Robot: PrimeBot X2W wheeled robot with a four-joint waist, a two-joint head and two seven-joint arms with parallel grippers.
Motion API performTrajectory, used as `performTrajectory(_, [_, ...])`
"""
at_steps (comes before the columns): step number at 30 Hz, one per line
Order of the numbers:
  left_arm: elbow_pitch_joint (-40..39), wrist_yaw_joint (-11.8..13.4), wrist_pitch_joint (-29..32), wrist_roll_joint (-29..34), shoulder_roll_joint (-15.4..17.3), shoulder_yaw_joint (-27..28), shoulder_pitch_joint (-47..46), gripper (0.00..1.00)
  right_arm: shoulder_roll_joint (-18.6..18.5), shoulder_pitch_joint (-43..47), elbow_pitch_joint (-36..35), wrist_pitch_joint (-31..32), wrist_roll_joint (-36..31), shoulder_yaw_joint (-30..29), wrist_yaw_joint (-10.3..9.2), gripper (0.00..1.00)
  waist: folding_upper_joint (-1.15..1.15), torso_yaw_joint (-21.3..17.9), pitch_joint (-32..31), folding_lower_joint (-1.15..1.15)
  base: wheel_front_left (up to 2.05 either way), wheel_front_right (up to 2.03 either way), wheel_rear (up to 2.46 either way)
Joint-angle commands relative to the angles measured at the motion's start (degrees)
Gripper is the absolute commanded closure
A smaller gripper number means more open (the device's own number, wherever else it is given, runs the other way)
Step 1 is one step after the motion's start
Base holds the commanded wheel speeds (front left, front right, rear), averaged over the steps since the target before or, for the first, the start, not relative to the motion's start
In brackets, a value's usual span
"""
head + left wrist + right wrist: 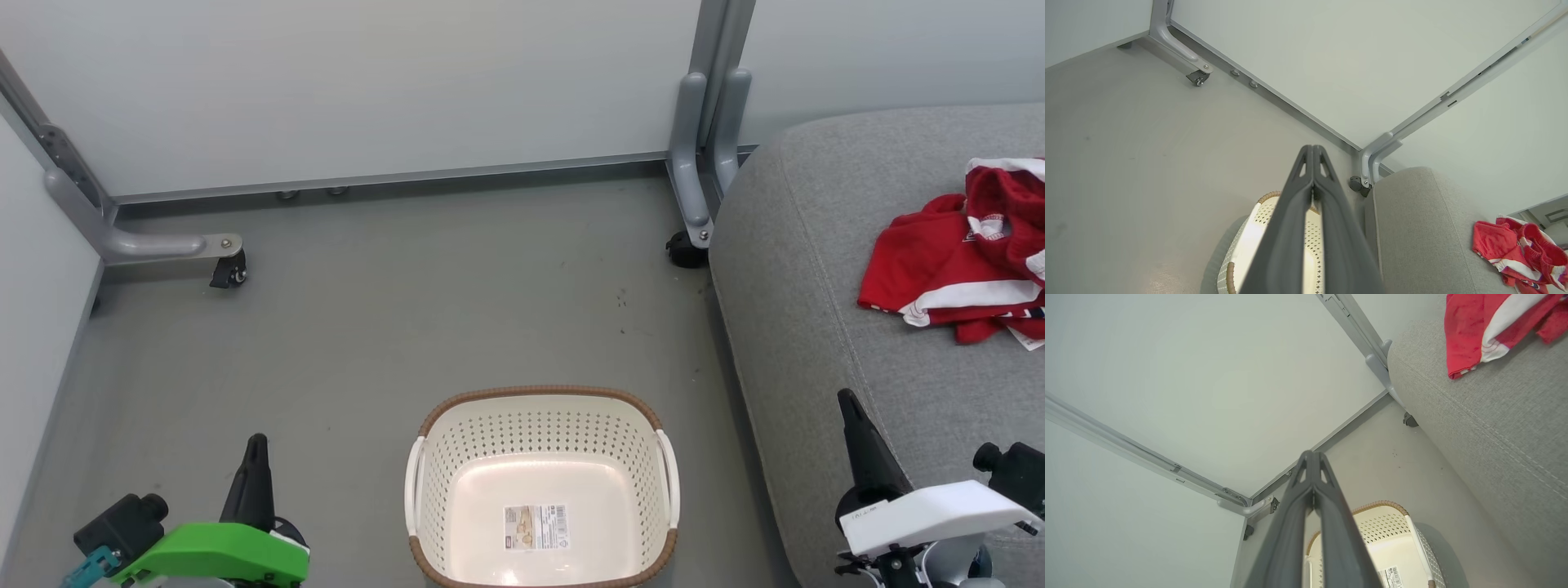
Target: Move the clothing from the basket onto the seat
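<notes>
Basket (539, 394) on the floor, bare down to its sticker (535, 527). Clothing (955, 261) heaped on seat (816, 310), well apart from basket. The heap runs off the frame edge, so probably all there. Left gripper (257, 445) and right gripper (845, 402) pressed together, empty. Transfer looks finished; best to rest arms clear of the rim.

Clothing (955, 265) lies on seat (816, 269), right of basket (543, 400)
</notes>
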Motion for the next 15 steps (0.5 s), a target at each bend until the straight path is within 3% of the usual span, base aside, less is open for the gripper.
performTrajectory(1, [-0.6,-0.5,0.4,-1.8,-0.1,0.7,-1.9,1.0,-0.4,-1.8,-0.1,0.2,2.1,-0.1,0.02,1.0,0.0,0.0,0.0,0.0,0.0,0.0,0.0])
performTrajectory(15, [-0.3,-1.8,2.9,-11.2,-0.9,3.1,-3.0,1.0,-0.6,-4.0,2.7,1.2,12.2,-0.5,0.02,1.0,0.0,0.0,-0.1,0.0,0.0,0.0,0.0])
